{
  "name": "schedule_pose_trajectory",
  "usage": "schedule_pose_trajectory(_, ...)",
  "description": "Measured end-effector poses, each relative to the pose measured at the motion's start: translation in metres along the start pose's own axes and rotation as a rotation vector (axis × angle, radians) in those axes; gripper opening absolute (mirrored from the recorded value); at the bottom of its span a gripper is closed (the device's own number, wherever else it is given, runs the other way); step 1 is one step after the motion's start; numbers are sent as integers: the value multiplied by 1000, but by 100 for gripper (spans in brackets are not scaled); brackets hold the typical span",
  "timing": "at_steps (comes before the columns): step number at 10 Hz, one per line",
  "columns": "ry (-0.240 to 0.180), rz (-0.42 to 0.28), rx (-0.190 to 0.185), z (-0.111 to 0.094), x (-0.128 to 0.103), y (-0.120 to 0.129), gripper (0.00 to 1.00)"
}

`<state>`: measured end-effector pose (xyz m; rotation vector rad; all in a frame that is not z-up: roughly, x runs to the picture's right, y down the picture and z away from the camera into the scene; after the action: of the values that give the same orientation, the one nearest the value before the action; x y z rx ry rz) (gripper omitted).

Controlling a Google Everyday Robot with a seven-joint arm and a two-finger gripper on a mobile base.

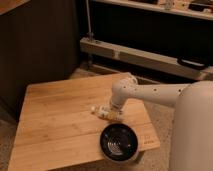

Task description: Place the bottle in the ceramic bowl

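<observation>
The bottle (pixel 101 111) is small and whitish with an orange-yellow label. It lies on its side on the wooden table (pixel 55 120), its cap pointing left. The gripper (pixel 113 113) is at the end of the white arm, low over the bottle's right end, right at it. The ceramic bowl (pixel 118 142) is round, black and glossy with pale rings inside. It stands near the table's front right corner, just in front of the gripper and the bottle.
The table's right edge and front edge run close to the bowl. The white arm (pixel 160 95) reaches in from the right. A dark cabinet stands behind left, and a low shelf rail (pixel 145 57) runs behind the table.
</observation>
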<state>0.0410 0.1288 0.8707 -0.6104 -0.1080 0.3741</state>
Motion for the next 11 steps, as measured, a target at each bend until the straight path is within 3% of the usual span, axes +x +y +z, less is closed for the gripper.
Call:
schedule_pose_trajectory(1,-1,0,-8,2,0,1,64)
schedule_pose_trajectory(8,52,-14,-85,17,-2,16,1)
schedule_pose_trajectory(10,44,-6,-92,15,-1,16,0)
schedule_pose_trajectory(11,20,1,-100,7,0,14,0)
